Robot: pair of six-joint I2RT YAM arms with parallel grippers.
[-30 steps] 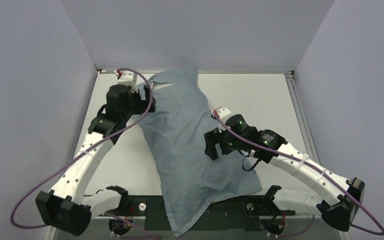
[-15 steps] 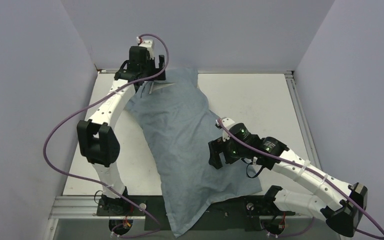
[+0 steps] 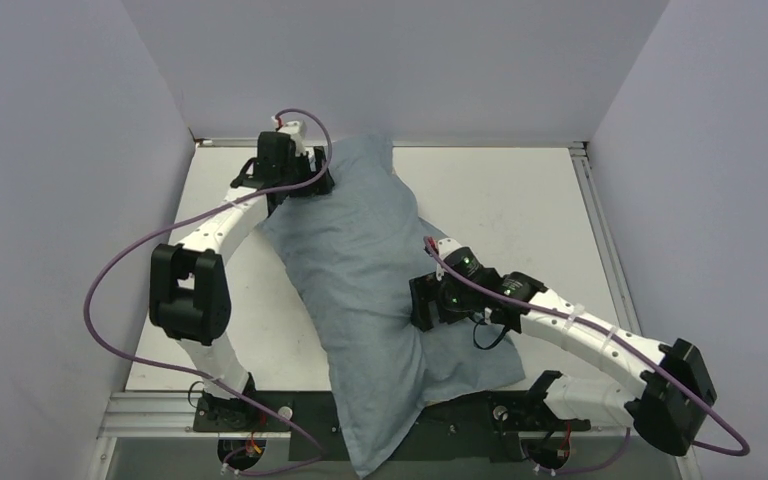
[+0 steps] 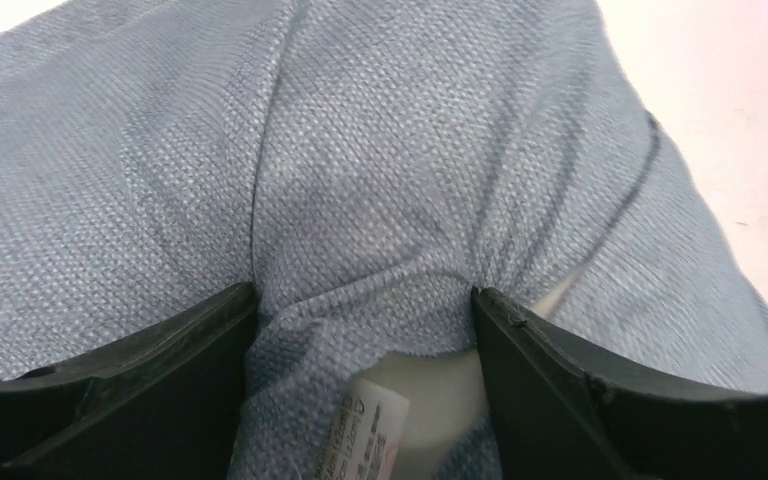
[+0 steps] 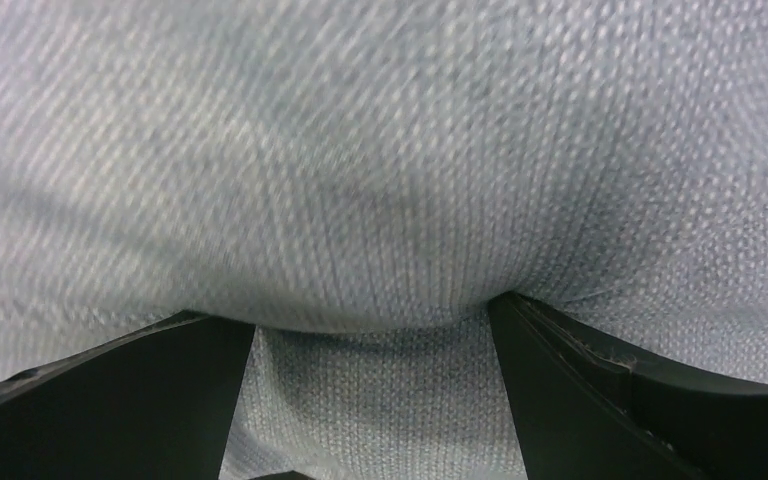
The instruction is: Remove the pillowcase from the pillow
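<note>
The grey-blue pillowcase (image 3: 360, 260) lies slantwise from the table's far middle to past its near edge. In the top view the pillow is hidden inside it. My left gripper (image 3: 307, 188) is down on the case's far left corner. In the left wrist view its jaws (image 4: 362, 295) stand wide with a puckered bunch of cloth (image 4: 390, 150) touching both fingers. A patch of white pillow (image 4: 435, 375) and a label (image 4: 375, 430) show between them. My right gripper (image 3: 422, 305) is open against the case's right side, its fingers (image 5: 372, 315) pressed into the cloth (image 5: 380, 150).
The white table (image 3: 520, 200) is walled at the left, back and right. A metal rail (image 3: 290, 410) with the arm bases runs along the near edge, and the case's near end hangs over it. Loose flat cloth (image 3: 475, 365) lies under the right forearm.
My left arm swung from the case's left side over the far end and came down on its far left corner, jaws narrowing. The right gripper shifted slightly nearer, against the cloth.
</note>
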